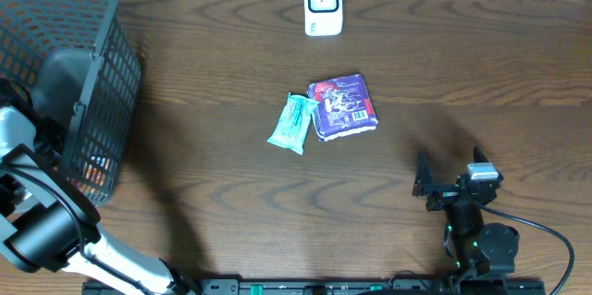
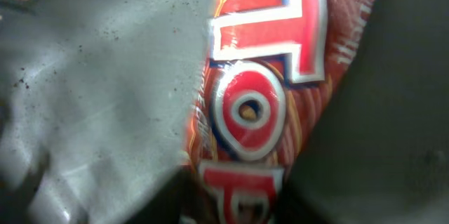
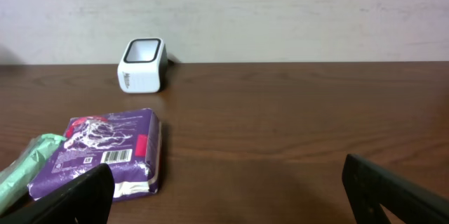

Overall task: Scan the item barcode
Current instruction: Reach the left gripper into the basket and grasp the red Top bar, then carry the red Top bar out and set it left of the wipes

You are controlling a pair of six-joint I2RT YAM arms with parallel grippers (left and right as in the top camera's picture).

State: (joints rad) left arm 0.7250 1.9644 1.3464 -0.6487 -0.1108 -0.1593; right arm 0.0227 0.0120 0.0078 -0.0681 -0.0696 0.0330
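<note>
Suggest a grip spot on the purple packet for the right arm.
Pinch the purple packet by its right edge, coming from the right with the open right gripper. It lies flat, the green wrapper crowds its left edge, and the barcode faces up near the front, so this likely leaves it uncovered.

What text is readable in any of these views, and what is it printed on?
"TO" plus a cut-off third letter, maybe "P": large letters on the red packet, left wrist view.
Small print along that packet's edge: blurred.
Barcode label on the purple packet: digits too small to read.
Side marking on the scanner: too small to read.
Print on the green packet: not legible.
</note>
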